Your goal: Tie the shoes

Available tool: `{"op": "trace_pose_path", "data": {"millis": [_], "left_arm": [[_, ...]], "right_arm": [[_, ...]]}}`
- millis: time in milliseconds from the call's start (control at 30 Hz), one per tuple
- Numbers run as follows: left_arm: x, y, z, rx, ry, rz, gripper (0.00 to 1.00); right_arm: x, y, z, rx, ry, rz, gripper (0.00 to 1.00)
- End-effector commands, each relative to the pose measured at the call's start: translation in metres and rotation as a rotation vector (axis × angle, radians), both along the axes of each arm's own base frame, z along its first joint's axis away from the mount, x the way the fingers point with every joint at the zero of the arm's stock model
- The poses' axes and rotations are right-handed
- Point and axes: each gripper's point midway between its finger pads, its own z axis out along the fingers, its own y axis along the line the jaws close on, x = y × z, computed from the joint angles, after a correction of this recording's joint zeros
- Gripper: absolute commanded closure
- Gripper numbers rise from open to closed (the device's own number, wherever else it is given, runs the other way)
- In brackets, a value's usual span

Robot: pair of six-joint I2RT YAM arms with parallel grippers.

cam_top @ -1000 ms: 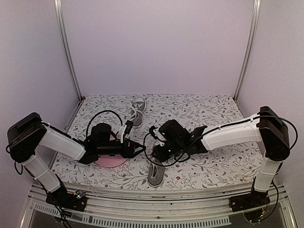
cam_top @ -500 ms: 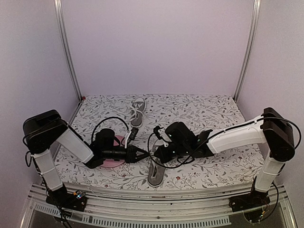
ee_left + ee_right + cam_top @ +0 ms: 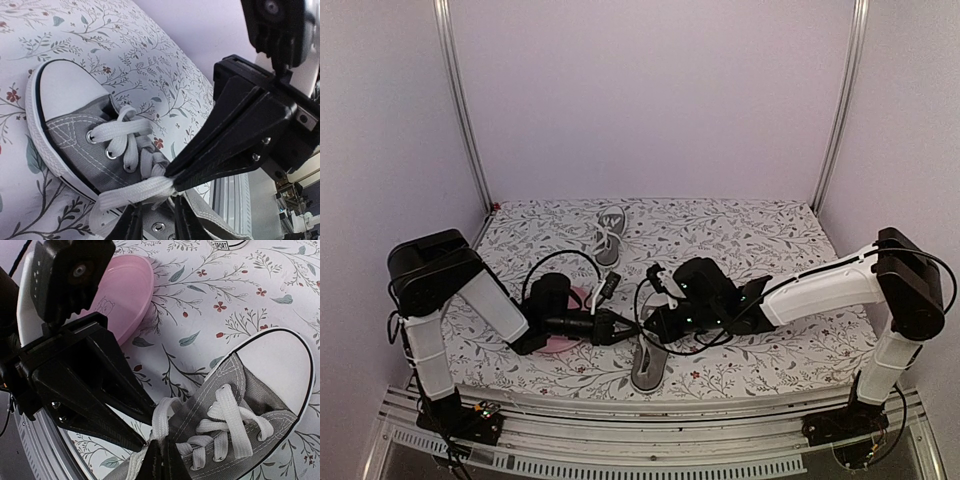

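Near shoe (image 3: 648,365) | right gripper (image 3: 161,450) pinches its lace (image 3: 162,417) | left gripper (image 3: 156,216) narrow (grip unclear)

Both arms reach low and inward, elbows raised at the outer sides, forearms sloping down until the grippers meet tip to tip. The left gripper (image 3: 157,212) points right, jaws a narrow gap apart. The right gripper (image 3: 160,454) points left, jaws pinched together on a lace (image 3: 135,193)
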Motion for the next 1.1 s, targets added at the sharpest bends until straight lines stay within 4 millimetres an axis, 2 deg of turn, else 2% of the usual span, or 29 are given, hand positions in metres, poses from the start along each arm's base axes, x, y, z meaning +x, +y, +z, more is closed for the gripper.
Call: {"op": "trace_pose_path", "data": {"millis": [0,200,333,467,667,867,1067], "left_arm": [[0.002,-0.006,-0.001,0.003,-0.007,-0.003,0.76],[-0.002,-0.011,0.004,-0.027,-0.006,-0.034,0.73],[-0.004,-0.013,0.004,-0.023,-0.001,-0.049,0.8],[-0.006,-0.013,0.004,-0.024,0.0,-0.057,0.82],[-0.01,-0.014,0.007,-0.037,0.003,-0.07,0.99],[-0.003,-0.003,0.014,-0.044,-0.014,-0.004,1.0],[0.002,0.014,0.012,-0.027,-0.009,0.059,1.0]], "right_arm": [[-0.003,0.001,0.014,0.046,0.001,0.011,0.98],[-0.003,0.001,0.013,0.047,0.003,0.012,0.98],[-0.002,0.001,0.013,0.046,0.001,0.009,0.98],[-0.002,0.0,0.013,0.046,0.002,0.006,0.98],[-0.001,-0.001,0.011,0.043,0.004,0.001,0.98],[-0.001,-0.004,0.011,0.04,0.002,-0.007,0.98],[-0.002,-0.008,0.01,0.038,0.007,-0.013,0.98]]}}
